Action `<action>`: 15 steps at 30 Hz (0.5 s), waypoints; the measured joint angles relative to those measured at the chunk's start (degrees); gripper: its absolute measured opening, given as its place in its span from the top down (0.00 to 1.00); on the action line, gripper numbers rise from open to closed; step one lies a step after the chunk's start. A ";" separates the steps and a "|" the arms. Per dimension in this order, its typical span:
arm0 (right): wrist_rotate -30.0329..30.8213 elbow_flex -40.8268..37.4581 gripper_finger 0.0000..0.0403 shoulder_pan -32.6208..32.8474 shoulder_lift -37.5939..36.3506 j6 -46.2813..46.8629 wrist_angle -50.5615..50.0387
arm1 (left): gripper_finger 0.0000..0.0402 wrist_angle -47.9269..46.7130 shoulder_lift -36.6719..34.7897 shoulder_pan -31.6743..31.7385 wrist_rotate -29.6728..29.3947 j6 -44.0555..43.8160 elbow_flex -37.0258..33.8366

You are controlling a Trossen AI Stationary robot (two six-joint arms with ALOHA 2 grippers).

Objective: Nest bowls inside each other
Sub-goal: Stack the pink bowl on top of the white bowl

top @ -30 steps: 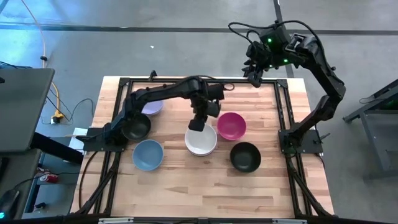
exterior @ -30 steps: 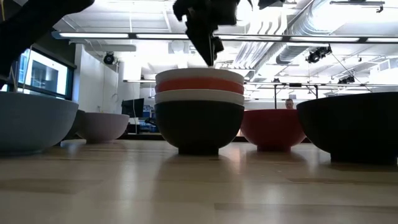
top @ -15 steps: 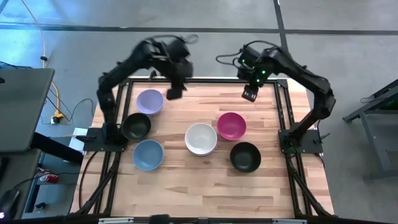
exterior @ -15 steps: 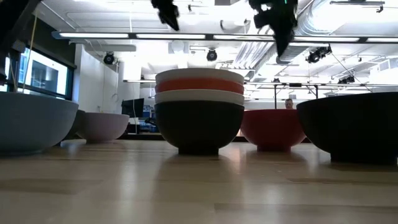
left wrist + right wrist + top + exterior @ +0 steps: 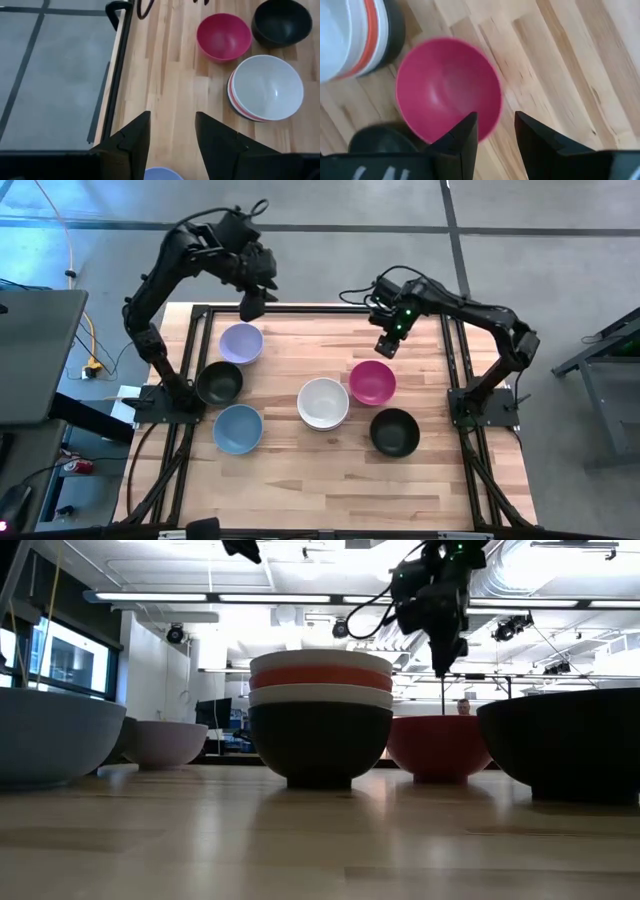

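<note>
In the table's middle stands a stack of bowls (image 5: 323, 403): white on top, then red, white, and black at the bottom (image 5: 320, 720). Around it stand singly a magenta bowl (image 5: 372, 382), a black bowl (image 5: 394, 431), a blue bowl (image 5: 238, 429), another black bowl (image 5: 219, 383) and a lavender bowl (image 5: 241, 343), each on its foot. My right gripper (image 5: 388, 345) hangs open above the magenta bowl's (image 5: 445, 87) far rim, clear of it (image 5: 440, 665). My left gripper (image 5: 252, 305) is open, high over the table's far edge beyond the lavender bowl.
A black metal frame (image 5: 452, 350) runs around the wooden tabletop, and the arms' bases stand at its left and right sides. Bare wood (image 5: 320, 480) lies between the bowls and the near edge. The room with its ceiling lights shows behind the table in the low view.
My left gripper has left the stack's top white bowl, risen and swung toward the table's far left corner. My right gripper has come in from beyond the far edge and down toward the magenta bowl. The bowls have stayed where they were.
</note>
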 joint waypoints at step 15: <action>6.10 -11.38 0.70 1.99 -0.02 13.06 5.49 | 0.64 0.00 -0.67 6.46 -3.36 -0.13 -5.68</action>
